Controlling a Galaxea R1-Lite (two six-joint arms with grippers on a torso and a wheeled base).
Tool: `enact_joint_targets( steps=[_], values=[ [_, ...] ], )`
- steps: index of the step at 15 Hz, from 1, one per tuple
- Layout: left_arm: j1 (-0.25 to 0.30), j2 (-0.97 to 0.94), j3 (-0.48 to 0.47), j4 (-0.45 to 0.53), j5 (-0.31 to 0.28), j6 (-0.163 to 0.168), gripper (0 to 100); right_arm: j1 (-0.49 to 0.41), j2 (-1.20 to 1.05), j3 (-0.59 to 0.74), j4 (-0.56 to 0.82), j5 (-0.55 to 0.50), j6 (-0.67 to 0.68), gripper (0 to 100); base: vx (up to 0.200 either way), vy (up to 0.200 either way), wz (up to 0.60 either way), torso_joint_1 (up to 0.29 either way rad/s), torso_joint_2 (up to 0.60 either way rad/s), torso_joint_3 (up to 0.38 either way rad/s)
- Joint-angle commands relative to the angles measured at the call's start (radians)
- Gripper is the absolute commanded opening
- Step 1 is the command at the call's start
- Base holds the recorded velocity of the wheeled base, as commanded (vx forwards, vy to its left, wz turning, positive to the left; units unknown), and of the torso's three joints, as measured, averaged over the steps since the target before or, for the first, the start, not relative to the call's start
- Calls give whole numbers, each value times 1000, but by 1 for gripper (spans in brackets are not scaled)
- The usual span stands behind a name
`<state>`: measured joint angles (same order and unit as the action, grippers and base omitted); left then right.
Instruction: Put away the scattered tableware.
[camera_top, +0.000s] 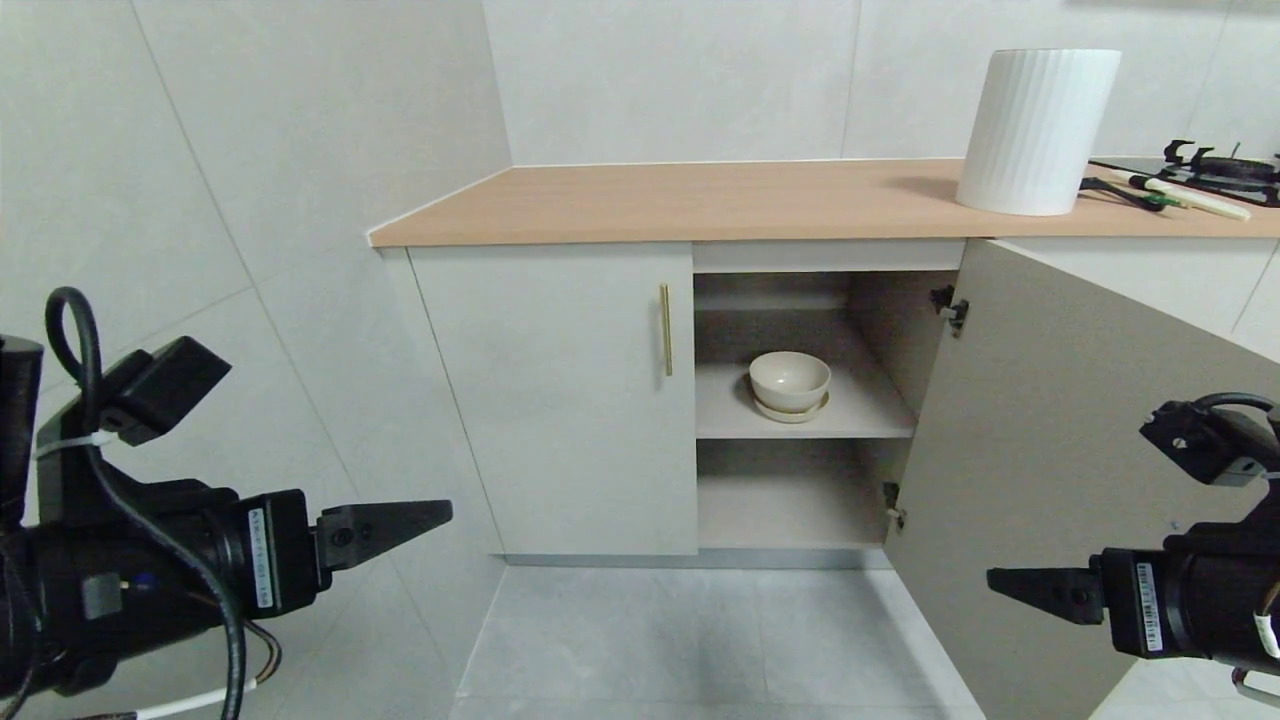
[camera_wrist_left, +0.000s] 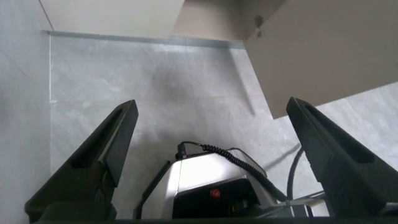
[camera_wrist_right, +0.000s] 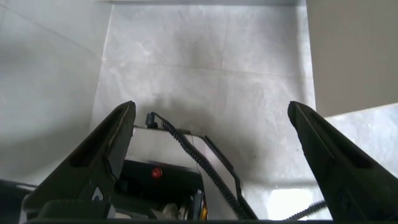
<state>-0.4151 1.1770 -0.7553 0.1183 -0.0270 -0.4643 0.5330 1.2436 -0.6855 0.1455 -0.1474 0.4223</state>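
Note:
A cream bowl sits on a small cream plate on the middle shelf of the open cabinet. My left gripper hangs low at the left, well short of the cabinet, open with nothing between its fingers. Low at the right, in front of the swung-out door, my right gripper is also open and empty, its fingers spread over the floor.
The left cabinet door is closed, with a brass handle. On the wooden countertop stand a white ribbed cylinder, utensils and a stove burner. Grey tiled floor lies before the cabinet.

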Motion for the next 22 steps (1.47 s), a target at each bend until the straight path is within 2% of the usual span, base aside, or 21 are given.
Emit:
enact_joint_targets(
  steps=[1,5,7,11,17,19,22],
  values=[
    [-1,3,1,0,-1,-1,100,1,0,-2,2,-1,1,100,0,0,0,0,0,0],
    [-1,3,1,0,1,6,100,1,-3,-2,5,-1,0,100,0,0,0,0,0,0],
    [-1,3,10,0,7,38,100,1,-3,-6,40,-1,-2,100,0,0,0,0,0,0],
    [-1,1,11,0,9,44,100,1,-12,-6,69,-1,-27,100,0,-200,0,0,4,2],
    [-1,1,13,0,4,44,100,1,-49,-39,238,-1,-88,100,0,-200,0,6,2,-1],
    [-1,1,17,0,2,44,100,-2,-64,-66,324,-1,-102,100,0,0,0,0,0,0],
    [-1,1,17,0,1,44,100,-84,-73,-121,407,-47,-114,100,0,0,0,0,0,0]
  ],
)
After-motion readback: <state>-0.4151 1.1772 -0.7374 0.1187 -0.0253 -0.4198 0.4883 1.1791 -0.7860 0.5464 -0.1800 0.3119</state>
